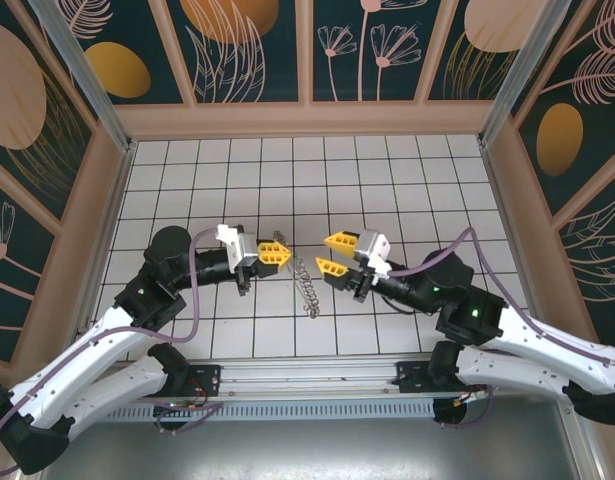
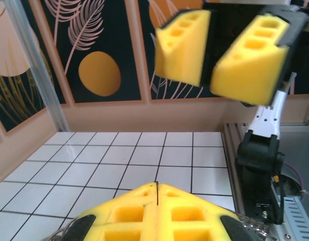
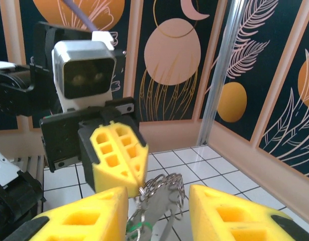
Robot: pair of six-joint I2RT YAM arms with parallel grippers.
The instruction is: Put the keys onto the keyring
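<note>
My left gripper (image 1: 277, 254) is shut, and a thin dark wire of the keyring (image 2: 158, 185) is pinched between its yellow fingertips. In the right wrist view a bunch of silvery rings of the keyring (image 3: 164, 188) hangs from the left gripper's tip (image 3: 133, 176). A flat silvery key with a pale-green bit (image 3: 138, 227) dangles low in that bunch. My right gripper (image 3: 158, 195) stands open, its fingertips still short of the bunch ahead of them. From above, the silvery chain (image 1: 305, 281) hangs in the air above the tiles between the two grippers; the right gripper (image 1: 330, 255) faces the left one.
The white tiled floor (image 1: 287, 170) is walled by wooden edges and patterned panels at the back and both sides. An aluminium rail (image 1: 317, 375) runs along the near edge by the arm bases. The right arm's dark joint (image 2: 260, 160) stands close on the right in the left wrist view.
</note>
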